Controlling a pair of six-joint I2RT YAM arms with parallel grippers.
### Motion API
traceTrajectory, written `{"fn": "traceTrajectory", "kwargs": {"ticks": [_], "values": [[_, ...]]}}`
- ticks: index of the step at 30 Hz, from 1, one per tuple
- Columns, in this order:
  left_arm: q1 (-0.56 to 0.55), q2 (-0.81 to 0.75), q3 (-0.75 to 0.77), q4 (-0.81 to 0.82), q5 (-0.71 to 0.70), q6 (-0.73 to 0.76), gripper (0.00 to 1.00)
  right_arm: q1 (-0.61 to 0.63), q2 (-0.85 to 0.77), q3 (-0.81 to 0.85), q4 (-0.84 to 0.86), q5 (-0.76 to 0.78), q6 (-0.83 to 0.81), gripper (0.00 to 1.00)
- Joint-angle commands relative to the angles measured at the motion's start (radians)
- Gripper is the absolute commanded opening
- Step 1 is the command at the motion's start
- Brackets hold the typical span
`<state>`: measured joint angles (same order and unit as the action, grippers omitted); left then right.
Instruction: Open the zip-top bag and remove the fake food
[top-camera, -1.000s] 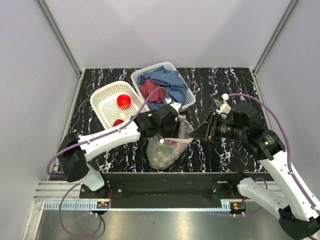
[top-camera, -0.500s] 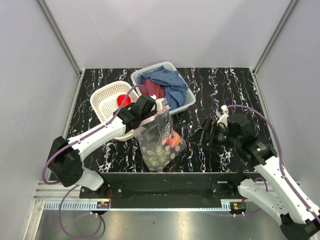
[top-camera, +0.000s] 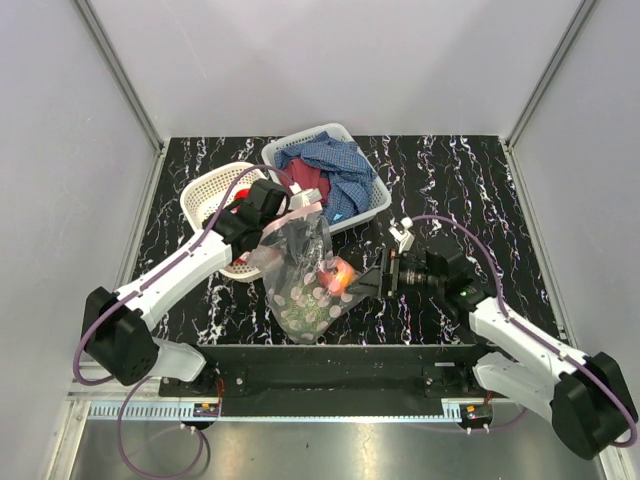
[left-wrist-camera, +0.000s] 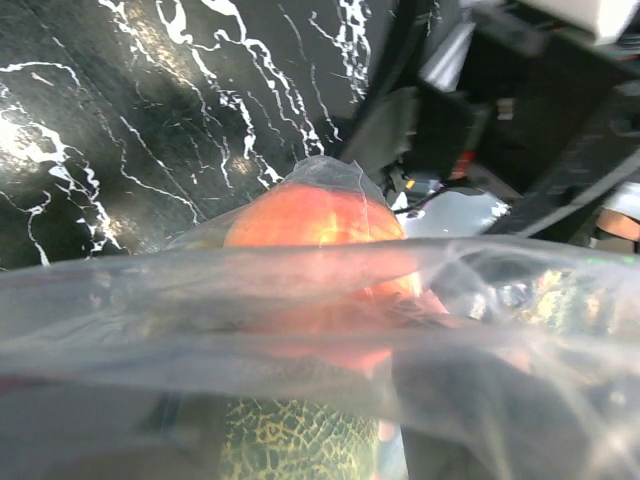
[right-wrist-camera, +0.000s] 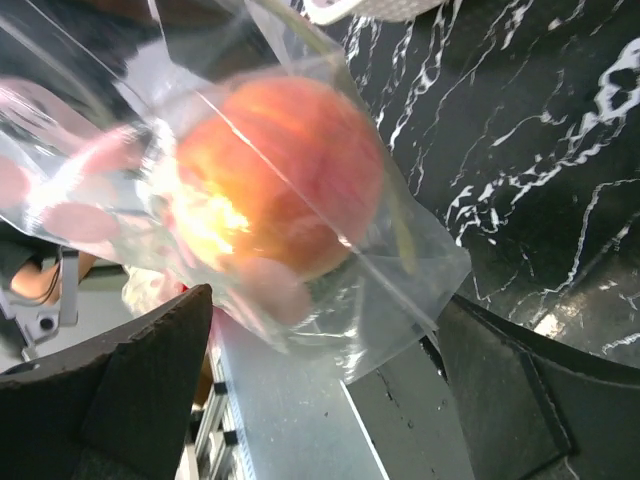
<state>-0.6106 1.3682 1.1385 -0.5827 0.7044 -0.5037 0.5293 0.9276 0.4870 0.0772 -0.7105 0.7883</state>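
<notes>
The left jaws are pinching the zip-top bag's (top-camera: 298, 268) top near the table's (top-camera: 450, 180) middle, and the wide-open right jaws (at its 4 o'clock corner) should be closing softly around the peach fruit (top-camera: 343, 275) inside.

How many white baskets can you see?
2. One basket sits at the back left, partly under the left arm; the other basket is beside it, holding blue and red cloths.

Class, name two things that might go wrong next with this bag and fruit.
The open right gripper straddles a corner of the zip-top bag, just short of the orange-peach fruit; closing may pinch plastic and fruit together. The left gripper holds only the bag's top edge, so a tug might free it.
</notes>
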Motion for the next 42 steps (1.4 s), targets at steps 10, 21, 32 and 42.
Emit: {"fn": "traceTrajectory", "kwargs": {"ticks": [10, 21, 32, 42], "values": [[0.06, -0.035, 0.004, 0.009, 0.139, 0.016, 0.0, 0.012, 0.099, 0.016, 0.188, -0.073, 0.0, 0.3], [0.101, -0.116, 0.0, -0.026, -0.068, 0.065, 0.0, 0.011, 0.005, -0.037, -0.126, 0.238, 0.012, 0.0], [0.1, -0.3, -0.108, 0.007, -0.138, -0.065, 0.0, 0.011, 0.203, 0.074, -0.292, 0.284, -0.049, 0.03], [-0.024, -0.371, -0.08, 0.012, -0.261, -0.294, 0.0, 0.011, 0.232, 0.554, -1.003, 0.517, -0.072, 0.89]]}}
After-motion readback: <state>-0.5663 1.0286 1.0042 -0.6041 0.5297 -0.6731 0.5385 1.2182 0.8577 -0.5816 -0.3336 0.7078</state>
